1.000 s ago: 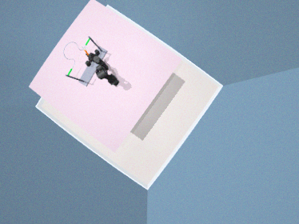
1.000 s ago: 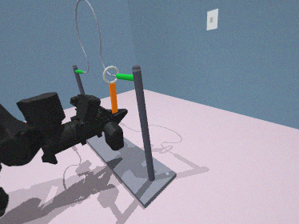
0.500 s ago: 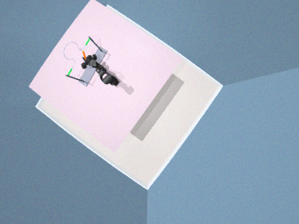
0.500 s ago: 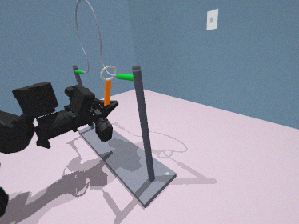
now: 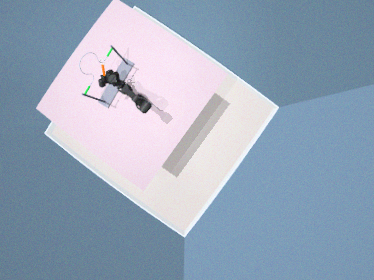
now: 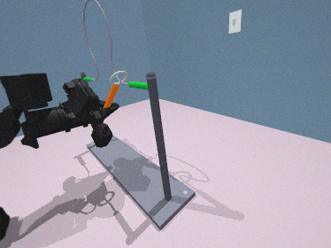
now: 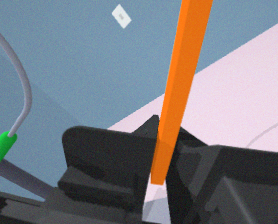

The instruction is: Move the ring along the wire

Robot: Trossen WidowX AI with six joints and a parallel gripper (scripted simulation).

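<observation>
The orange handle (image 5: pixel 103 70) (image 6: pixel 111 96) (image 7: pixel 180 90) is tilted, with its white ring (image 6: pixel 119 77) at the top. The ring sits around the thin grey wire (image 6: pixel 95 27) (image 5: pixel 87 60) (image 7: pixel 22 95), just beyond the end of the green part (image 6: pixel 138 85) next to the near post (image 6: pixel 158 137). I cannot tell whether ring and wire touch. The other green part (image 6: pixel 88 79) (image 5: pixel 87 89) (image 7: pixel 6 145) lies further left by the far post. My gripper (image 6: pixel 105 111) (image 5: pixel 102 81) (image 7: pixel 159 120) is shut on the handle's lower end.
Both posts stand on a grey base plate (image 6: pixel 146 190) (image 5: pixel 107 95) on the pink table top (image 6: pixel 248 173). The wire rises in a tall loop above the ring. A grey shadow (image 5: pixel 197 135) lies far off on the table. A wall plate (image 6: pixel 234 21) (image 7: pixel 121 15) is on the blue wall.
</observation>
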